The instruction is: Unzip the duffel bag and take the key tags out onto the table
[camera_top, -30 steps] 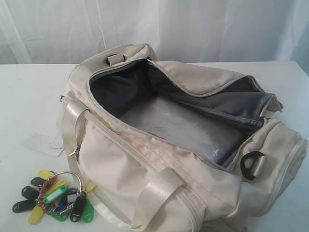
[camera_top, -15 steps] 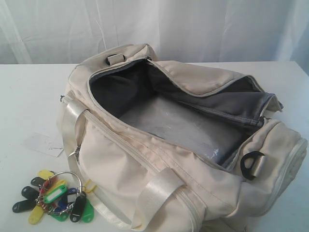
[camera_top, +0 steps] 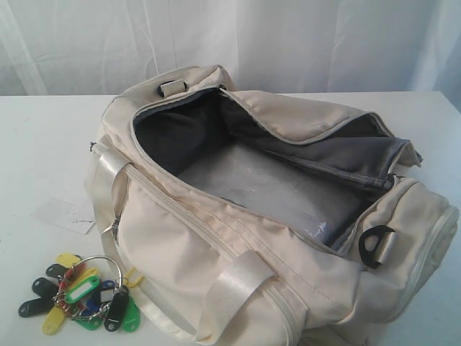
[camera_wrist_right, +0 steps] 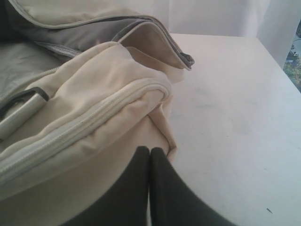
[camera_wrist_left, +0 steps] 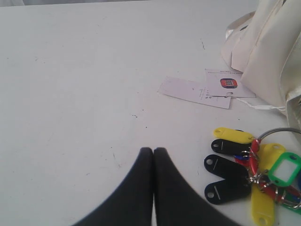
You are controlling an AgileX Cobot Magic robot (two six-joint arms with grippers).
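While nothing has shifted since a second ago, the left claw (camera_wrist_left: 153, 151) sits closed and empty over the table (camera_top: 43, 144) near the key tags (camera_top: 83, 292); a paper tag (camera_top: 66, 215) lies beside the unzipped bag (camera_top: 216, 267); the right claw (camera_wrist_right: 149, 149), closed and empty, hovers at its end.

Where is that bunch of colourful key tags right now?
In the exterior view the key tags lie on the table at the lower left, beside the open duffel bag and just below a flat white paper tag.
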